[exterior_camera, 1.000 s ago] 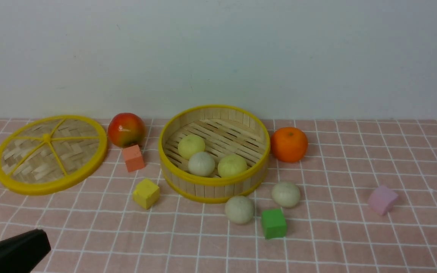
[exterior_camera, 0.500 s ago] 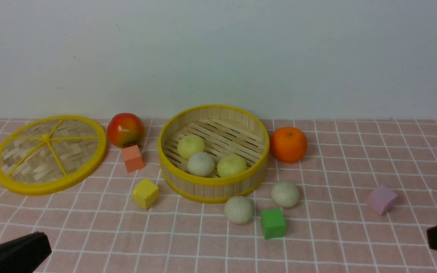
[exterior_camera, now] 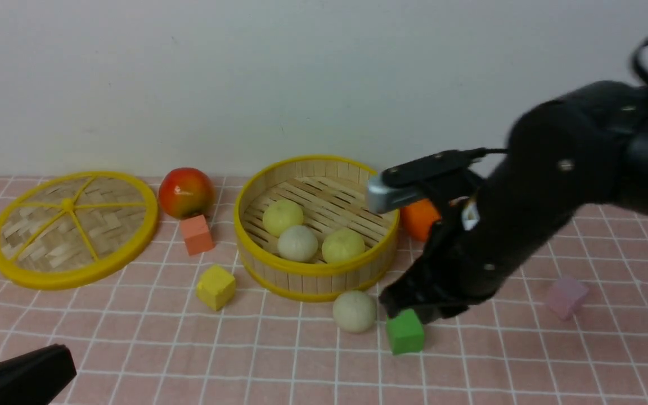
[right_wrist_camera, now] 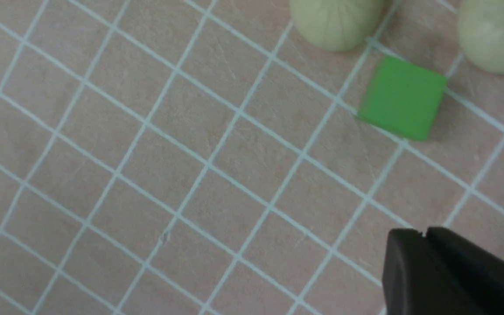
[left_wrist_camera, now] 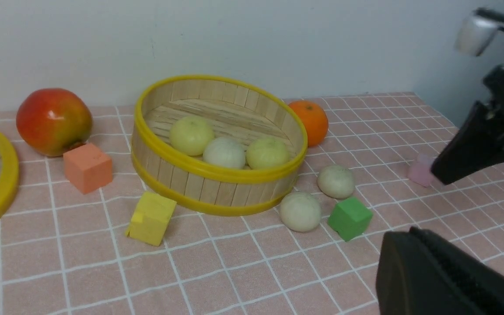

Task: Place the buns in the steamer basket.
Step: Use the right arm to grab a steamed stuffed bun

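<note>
Left hand (exterior_camera: 59, 365) seen low at near-left; grip cannot be told. Round slatted bamboo steamer basket with yellow rims (exterior_camera: 256, 264) loaded with three matte dome-shaped buns (exterior_camera: 297, 243): two pale yellow, one off-white. Two off-white buns (left_wrist_camera: 300, 211) left on pink checked worktop (exterior_camera: 526, 365), just before basket, beside green cube (exterior_camera: 405, 332). Right hand (left_wrist_camera: 441, 170) poised near them, seemingly clenched, nothing held. Judged three of five done.

A lab-style tabletop set-up — pink checked cloth (exterior_camera: 526, 365), bare white wall (exterior_camera: 301, 79), green block (exterior_camera: 405, 333) and yellow block (exterior_camera: 215, 287).
</note>
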{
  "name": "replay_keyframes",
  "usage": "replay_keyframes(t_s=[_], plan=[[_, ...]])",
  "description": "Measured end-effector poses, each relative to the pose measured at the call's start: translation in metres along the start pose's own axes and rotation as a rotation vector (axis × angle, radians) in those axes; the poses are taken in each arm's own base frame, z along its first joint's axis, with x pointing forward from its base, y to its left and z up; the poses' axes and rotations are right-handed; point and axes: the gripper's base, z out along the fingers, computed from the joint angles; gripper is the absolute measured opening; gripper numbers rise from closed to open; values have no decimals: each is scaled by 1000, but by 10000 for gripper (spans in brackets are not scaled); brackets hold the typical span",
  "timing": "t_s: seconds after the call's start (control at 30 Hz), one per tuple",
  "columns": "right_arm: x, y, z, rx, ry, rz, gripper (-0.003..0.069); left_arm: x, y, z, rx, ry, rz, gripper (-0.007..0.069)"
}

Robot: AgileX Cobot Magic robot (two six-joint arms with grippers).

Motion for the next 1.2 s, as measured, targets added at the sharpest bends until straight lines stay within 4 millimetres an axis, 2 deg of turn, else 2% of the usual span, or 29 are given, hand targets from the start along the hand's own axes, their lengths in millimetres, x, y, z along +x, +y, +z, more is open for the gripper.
replay_keyframes(t_s=[0.07,0.1,0.13,0.3,0.43,0.73,0.97,1.1,1.2], plan=[[-14,4,19,3,18,1,148,0,0,0,0,0,0,-13],[-17,5,20,2,13,1,160,0,0,0,0,0,0,-13],[-24,5,34,5,27,4,203,0,0,0,0,0,0,-13],[-42,7,59,6,-3,4,304,0,0,0,0,0,0,-12],[-50,7,68,2,-52,17,311,0,0,0,0,0,0,-12],[-48,0,98,17,-6,46,307,0,0,0,0,3,0,-3],[-51,-17,102,8,-4,112,306,1,0,0,-1,7,0,4],[-52,-16,99,-13,-7,138,306,1,0,0,-1,7,0,6],[-55,-14,89,-30,-32,147,306,1,0,0,-1,7,0,11]])
